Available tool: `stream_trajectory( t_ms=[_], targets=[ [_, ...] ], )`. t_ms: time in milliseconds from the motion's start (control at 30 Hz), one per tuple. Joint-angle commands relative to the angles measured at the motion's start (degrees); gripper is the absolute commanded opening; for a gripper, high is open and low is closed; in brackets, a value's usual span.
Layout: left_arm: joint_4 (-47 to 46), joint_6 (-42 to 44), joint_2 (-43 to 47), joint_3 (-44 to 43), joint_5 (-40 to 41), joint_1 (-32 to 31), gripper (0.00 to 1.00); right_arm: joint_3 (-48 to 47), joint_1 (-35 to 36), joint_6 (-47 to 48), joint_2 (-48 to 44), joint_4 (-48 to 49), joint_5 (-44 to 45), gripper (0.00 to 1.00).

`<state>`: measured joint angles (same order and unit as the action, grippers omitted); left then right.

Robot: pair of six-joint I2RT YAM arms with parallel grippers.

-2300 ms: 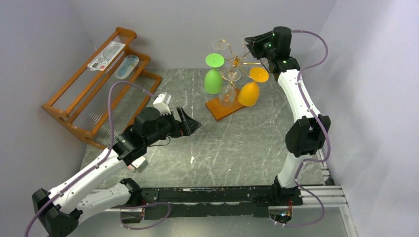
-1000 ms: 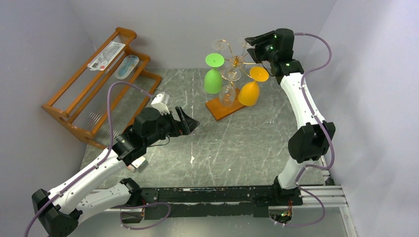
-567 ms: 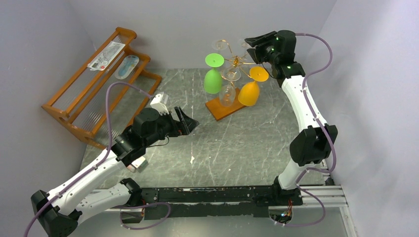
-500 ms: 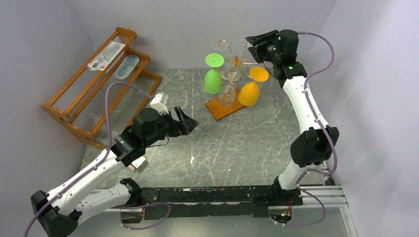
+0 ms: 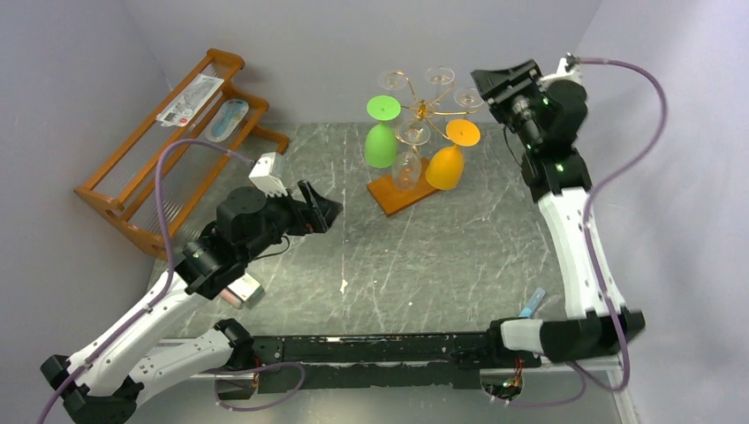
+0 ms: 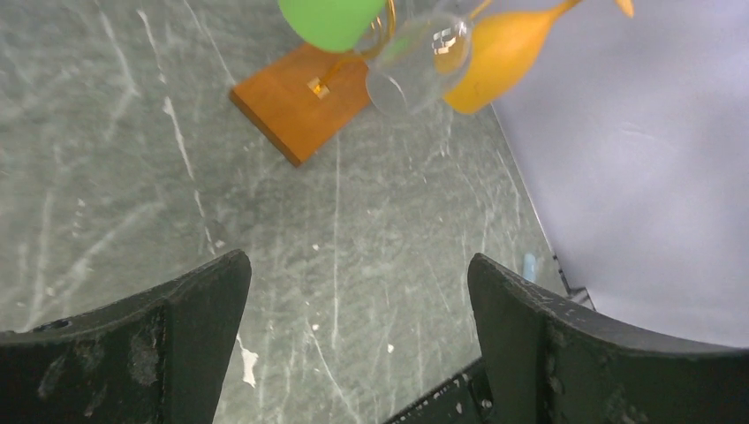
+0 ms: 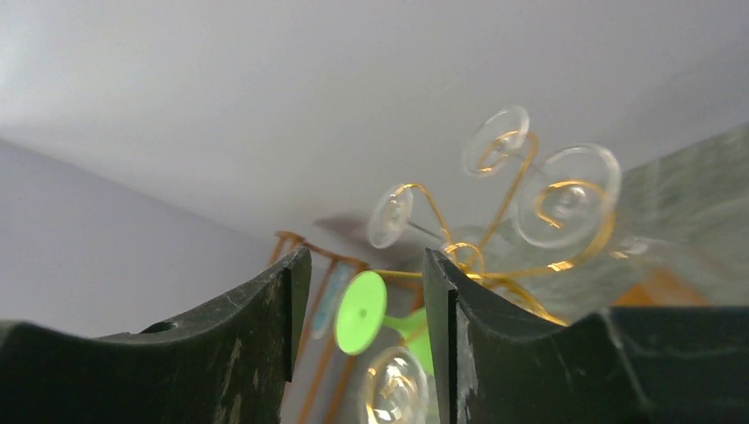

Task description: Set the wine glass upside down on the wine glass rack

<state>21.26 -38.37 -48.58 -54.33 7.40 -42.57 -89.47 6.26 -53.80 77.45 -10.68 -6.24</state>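
Your right tool (image 5: 495, 81) is the one that matters here. It hangs just to the right of the wine glass rack (image 5: 422, 109), up by its curled top, with its fingers parted a little and nothing between them. In the right wrist view the gold curls show ahead, past the fingertips. The nearest clear wine glass (image 5: 468, 95) has its foot in the curl on the rack's right side, close to that tool but apart from it. I can't tell you which glass is the task's own. Every glass you can see hangs from the rack with its long axis upright, foot up in a curl and bowl down. None lies on the bench (image 5: 424, 265) and neither tool holds one. So I judge the hanging done, and the next move is to back away to the rack's right without brushing that foot. Your left tool (image 5: 318, 210) is well off to the rack's left and nearer you, over the bench, with its fingers spread wide and empty. It points toward the rack's wooden base (image 5: 389, 193) and is on the left arm. The count is one rack, with one green glass (image 5: 381, 144) on its left side and one orange glass (image 5: 445, 168) on its near right side. Four clear feet sit up in the curls, though only one clear bowl (image 5: 406, 170) shows plainly, hanging between the green and the orange over the base. There are two tools, both empty. One slatted shelf (image 5: 168, 155) stands far to the rack's left.
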Motion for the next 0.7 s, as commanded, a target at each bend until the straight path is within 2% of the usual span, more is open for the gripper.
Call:
stream_trajectory(
  t_ms=[0,133,233,367,467,567,667],
  targets=[
    [7.8,5.8,0.7,-6.3,8.7,0.3,0.97,7.0,-0.2,17.4,-12.9,-5.9,9.9,0.54],
    [13.2,9.3,0.5,-11.4,13.6,0.3,0.97,15.0,-0.2,22.9,-25.2,-18.6,20.0,0.56],
    [14.9,12.5,1.5,-13.8,16.7,0.3,0.97,19.2,-0.2,25.9,-31.8,-29.1,22.6,0.57],
    [16.0,17.2,2.4,-17.3,19.5,0.3,0.97,20.7,-0.3,26.4,-35.6,-40.2,23.9,0.64],
    [15.5,22.6,3.9,-18.6,19.8,0.3,0.97,21.0,-0.2,26.3,-37.2,-45.2,25.6,0.73],
    [16.6,25.0,5.1,-20.4,20.9,0.3,0.97,20.9,-0.3,27.0,-38.8,-47.6,26.0,0.81],
    [19.1,26.1,5.7,-23.4,21.9,0.3,0.97,20.9,-0.2,28.3,-40.6,-47.9,25.5,0.94]
  ],
)
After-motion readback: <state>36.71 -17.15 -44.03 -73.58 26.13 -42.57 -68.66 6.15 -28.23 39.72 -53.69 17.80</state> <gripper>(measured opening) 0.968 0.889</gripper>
